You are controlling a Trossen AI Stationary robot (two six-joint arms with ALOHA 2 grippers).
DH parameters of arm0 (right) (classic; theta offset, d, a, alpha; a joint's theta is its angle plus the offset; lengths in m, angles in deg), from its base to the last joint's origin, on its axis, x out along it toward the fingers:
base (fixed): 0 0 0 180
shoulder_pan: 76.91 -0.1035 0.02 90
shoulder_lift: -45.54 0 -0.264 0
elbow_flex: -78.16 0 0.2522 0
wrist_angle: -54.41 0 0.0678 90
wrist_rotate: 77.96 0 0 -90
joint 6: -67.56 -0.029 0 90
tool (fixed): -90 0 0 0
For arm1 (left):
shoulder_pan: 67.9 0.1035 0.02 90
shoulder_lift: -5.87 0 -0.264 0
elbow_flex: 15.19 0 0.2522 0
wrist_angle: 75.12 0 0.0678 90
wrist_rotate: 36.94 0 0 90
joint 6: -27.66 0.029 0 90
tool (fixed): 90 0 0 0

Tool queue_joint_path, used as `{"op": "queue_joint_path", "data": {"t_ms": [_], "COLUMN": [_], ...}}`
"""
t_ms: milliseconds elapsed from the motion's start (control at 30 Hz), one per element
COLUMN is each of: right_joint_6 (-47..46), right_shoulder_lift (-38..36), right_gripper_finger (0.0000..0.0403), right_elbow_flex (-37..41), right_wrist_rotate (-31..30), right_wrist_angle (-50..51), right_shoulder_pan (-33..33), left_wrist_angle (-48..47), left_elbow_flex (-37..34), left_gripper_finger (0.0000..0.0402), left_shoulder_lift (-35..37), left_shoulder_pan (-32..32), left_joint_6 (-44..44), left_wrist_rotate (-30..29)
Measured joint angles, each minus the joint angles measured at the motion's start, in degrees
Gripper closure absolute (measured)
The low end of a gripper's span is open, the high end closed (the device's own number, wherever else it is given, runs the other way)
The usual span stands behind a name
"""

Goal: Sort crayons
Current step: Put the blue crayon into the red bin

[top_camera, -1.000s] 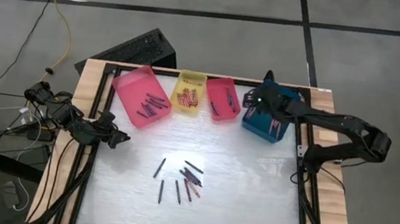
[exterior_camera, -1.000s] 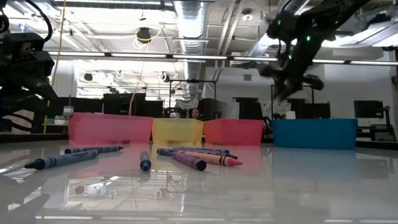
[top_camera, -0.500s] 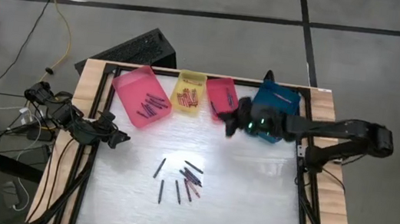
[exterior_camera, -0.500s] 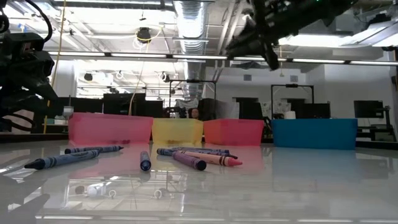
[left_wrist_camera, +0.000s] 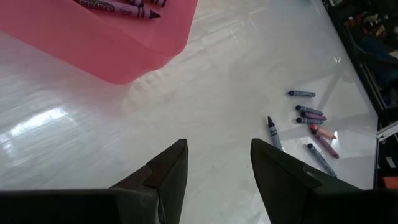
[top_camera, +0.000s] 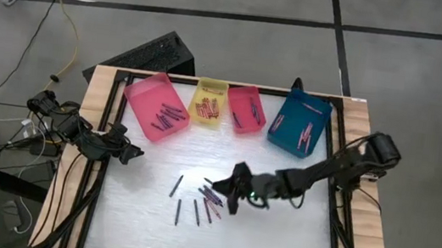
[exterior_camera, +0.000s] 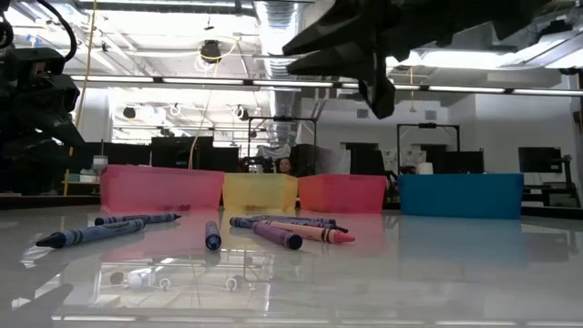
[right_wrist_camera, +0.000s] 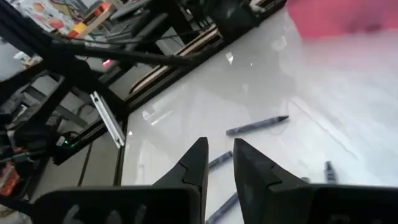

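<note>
Several loose crayons [top_camera: 205,196] lie flat in the middle of the white table [top_camera: 274,242]; they also show in the low view [exterior_camera: 273,232] and in both wrist views [left_wrist_camera: 311,117] [right_wrist_camera: 256,126]. My right gripper [top_camera: 231,190] [right_wrist_camera: 219,149] hovers just right of and above them, pointing toward the table's left, open by a narrow gap with nothing in it. My left gripper [top_camera: 133,154] [left_wrist_camera: 217,152] waits open at the table's left edge. More crayons lie in the four trays at the far edge.
Pink [top_camera: 155,105], yellow [top_camera: 208,103], red [top_camera: 246,108] and blue [top_camera: 299,126] trays stand in a row along the far edge. The table's near edge is bare. A dark frame rail [top_camera: 336,225] runs along the right side. A large black box lies on the floor beyond.
My right gripper has swung from above the blue tray at the far right toward the near left, out over the loose crayons in the middle. It has tipped from pointing steeply down to nearly level. The crayons have not moved.
</note>
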Motion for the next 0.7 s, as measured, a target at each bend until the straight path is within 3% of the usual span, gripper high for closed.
{"op": "queue_joint_path", "data": {"t_ms": [200, 533, 700], "right_joint_6": [0.17, 0.34, 0.39], "right_shoulder_lift": [7.2, 14.42, 15.06], "right_gripper_finger": [0.0326, 0.0326, 0.0326], "right_elbow_flex": [-7.1, -21.48, -22.99], "right_wrist_rotate": [-3.27, -14.97, -16.65], "right_wrist_angle": [3.44, 35.35, 41.4], "right_shoulder_pan": [-3.33, -4.83, -4.02], "left_wrist_angle": [0.0, -0.02, 0.0], "left_elbow_flex": [0.0, 0.0, 0.01], "left_gripper_finger": [0.0236, 0.0236, 0.0236], "left_shoulder_lift": [0.0, 0.02, 0.0], "left_shoulder_pan": [0.0, -0.02, 0.0], "left_joint_6": [0.0, -0.02, 0.0], "left_wrist_rotate": [0.0, 0.02, 0.01]}}
